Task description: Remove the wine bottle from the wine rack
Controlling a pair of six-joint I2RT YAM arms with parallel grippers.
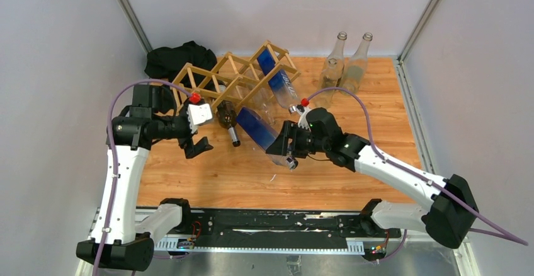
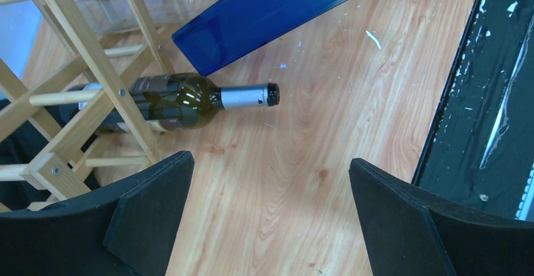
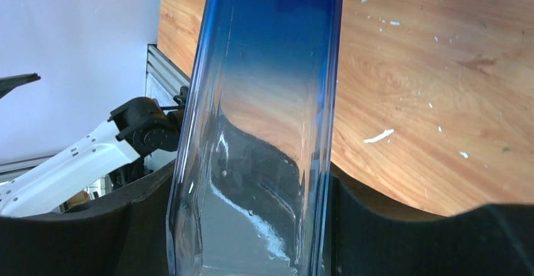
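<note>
Right gripper (image 1: pixel 284 150) clamps the blue wine bottle (image 1: pixel 257 129) near the wine rack (image 1: pixel 239 74)

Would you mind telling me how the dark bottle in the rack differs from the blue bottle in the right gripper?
The dark bottle is round, olive-green glass with a label and a silver foil neck; the blue bottle is flat-sided, blue fading to clear. The dark bottle lies in the rack, untouched; the blue bottle is clamped in the right gripper. Neither stands upright.
</note>
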